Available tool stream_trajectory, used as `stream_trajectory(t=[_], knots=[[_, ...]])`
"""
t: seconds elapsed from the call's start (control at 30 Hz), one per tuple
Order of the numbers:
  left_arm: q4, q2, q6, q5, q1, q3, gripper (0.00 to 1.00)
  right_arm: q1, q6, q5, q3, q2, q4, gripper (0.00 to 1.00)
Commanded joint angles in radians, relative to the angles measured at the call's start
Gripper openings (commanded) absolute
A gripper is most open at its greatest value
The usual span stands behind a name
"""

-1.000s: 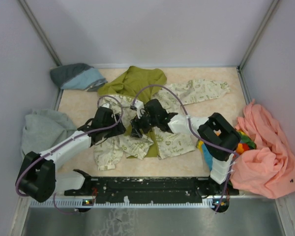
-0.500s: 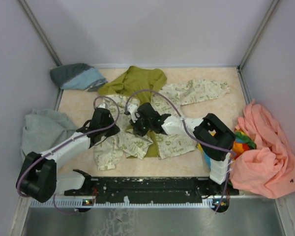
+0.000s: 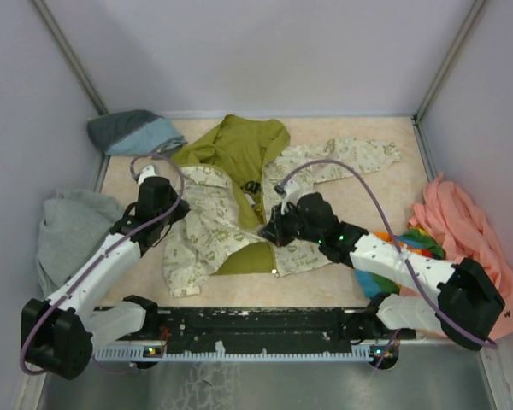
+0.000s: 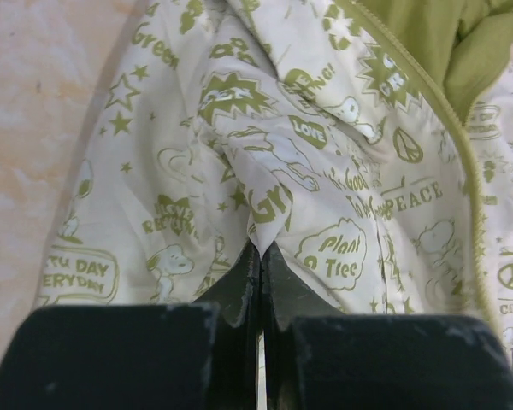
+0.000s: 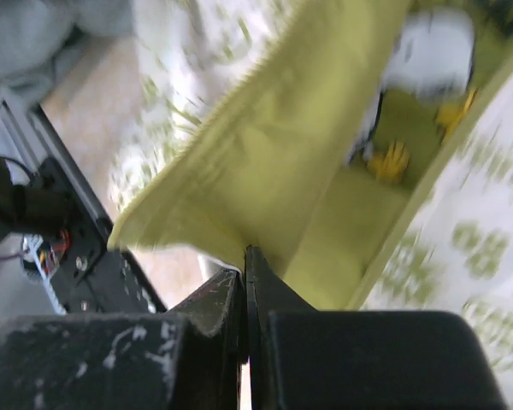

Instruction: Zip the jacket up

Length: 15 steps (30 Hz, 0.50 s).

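Note:
The jacket (image 3: 212,224) lies spread across the middle of the table, cream with olive-green prints, its olive lining (image 3: 248,248) and hood (image 3: 235,141) showing. My left gripper (image 3: 164,212) is shut on a pinch of the printed cream fabric (image 4: 261,243) of the jacket's left panel. The olive zipper strip (image 4: 445,145) runs down the right side of the left wrist view. My right gripper (image 3: 275,231) is shut on a fold of the olive lining (image 5: 282,162) near the jacket's middle, lifting it. The right wrist view is blurred.
A grey sweatshirt (image 3: 73,224) lies at the left edge and a blue-grey garment (image 3: 132,132) at the back left. A peach-pink garment (image 3: 462,256) and a colourful item (image 3: 410,243) lie at the right. The black base rail (image 3: 256,325) runs along the near edge.
Both grippers have shut on the jacket and pulled apart, the left going left and back, the right going right. The bunched jacket has spread open, baring more olive lining.

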Motion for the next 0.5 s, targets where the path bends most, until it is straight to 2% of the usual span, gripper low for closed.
stream_trajectory(t=[0.0, 0.17, 0.27, 0.37, 0.47], knots=[[-0.156, -0.046, -0.035, -0.131, 0.019, 0.004, 0.00, 0.083, 0.193, 0.009, -0.164, -0.015, -0.005, 0.03], [-0.230, -0.129, -0.063, -0.235, 0.026, -0.040, 0.03, 0.133, 0.189, 0.013, -0.224, -0.021, -0.089, 0.20], [-0.242, -0.144, -0.042, -0.227, 0.026, -0.036, 0.23, 0.133, 0.137, 0.061, -0.198, -0.061, -0.189, 0.32], [-0.281, -0.134, -0.007, -0.210, 0.025, 0.001, 0.33, 0.133, 0.051, 0.171, -0.130, -0.090, -0.304, 0.49], [-0.296, -0.136, 0.094, -0.114, 0.025, 0.062, 0.45, 0.131, -0.007, 0.258, -0.064, -0.083, -0.355, 0.56]])
